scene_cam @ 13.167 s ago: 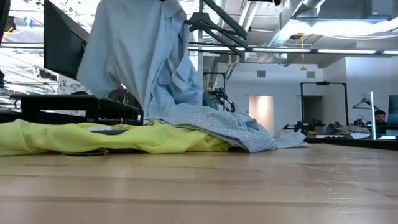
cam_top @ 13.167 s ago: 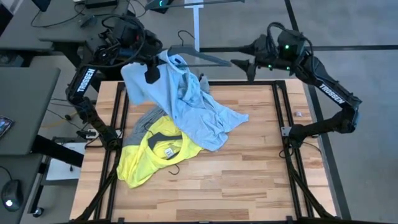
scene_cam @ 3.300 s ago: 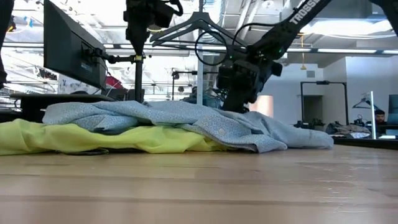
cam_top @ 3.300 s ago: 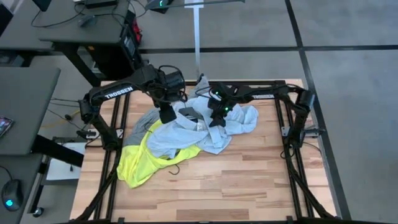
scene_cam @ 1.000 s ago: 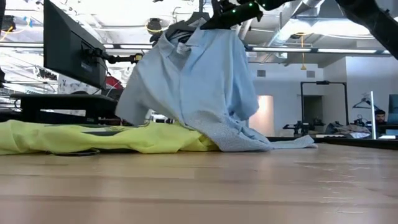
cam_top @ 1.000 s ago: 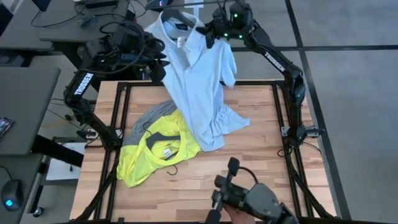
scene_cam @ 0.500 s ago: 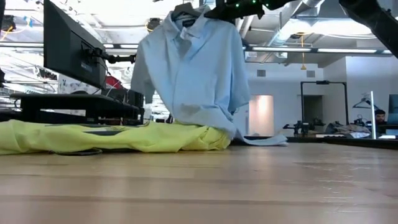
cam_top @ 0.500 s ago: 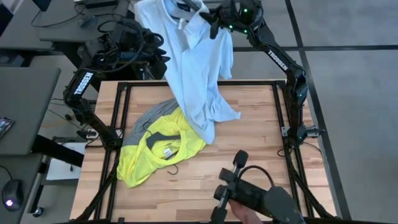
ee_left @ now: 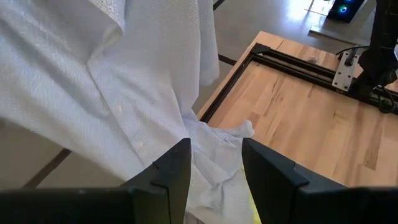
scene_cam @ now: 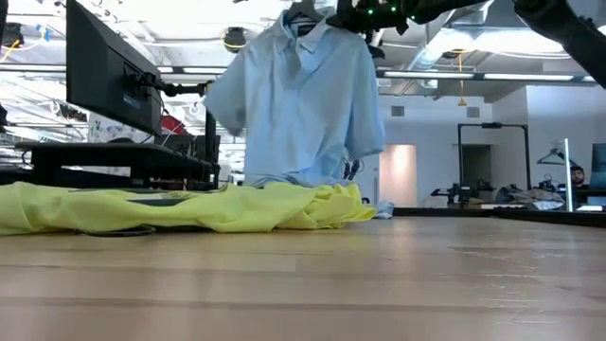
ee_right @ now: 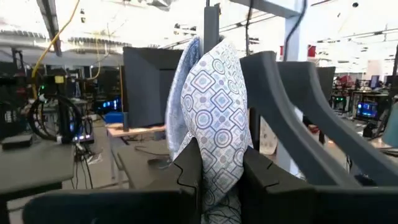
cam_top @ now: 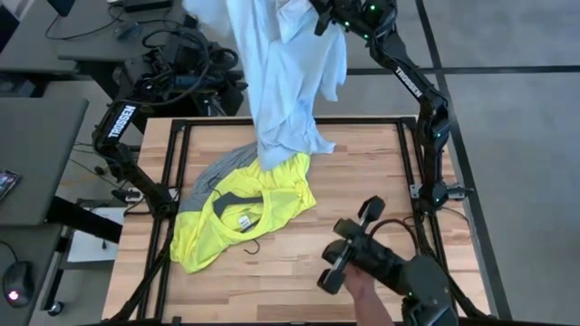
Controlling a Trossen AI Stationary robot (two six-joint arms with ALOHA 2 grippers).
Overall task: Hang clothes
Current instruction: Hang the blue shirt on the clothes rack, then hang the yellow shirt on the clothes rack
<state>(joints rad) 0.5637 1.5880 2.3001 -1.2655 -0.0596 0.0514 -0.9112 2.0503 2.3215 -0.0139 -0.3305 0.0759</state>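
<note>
Three garments in view: pale blue collared shirt (cam_top: 288,72) hanging in the air past the table's 12 o'clock edge, neon-yellow T-shirt (cam_top: 237,215) lying flat on the wooden table (cam_top: 362,172) toward 9 o'clock, grey T-shirt (cam_top: 213,177) showing just beside the yellow one on its 11 o'clock side, partly under it. Right end effector (cam_top: 319,16) is raised high beyond the 12 o'clock edge, fingers clamped on a fold of the blue shirt near its collar; the right wrist view shows patterned fabric pinched between both fingers (ee_right: 186,171). Blue shirt's lower hem drapes down onto the yellow T-shirt's 12 o'clock edge. Left end effector (ee_left: 214,171) sits beyond the 11 o'clock corner, fingers apart, with the hanging blue cloth between and behind them; contact cannot be confirmed. A black hanger hook (cam_top: 256,246) shows at the yellow shirt's collar. At 5 o'clock a person's hand (cam_top: 364,294) holds a black device (cam_top: 381,263) over the table.
</note>
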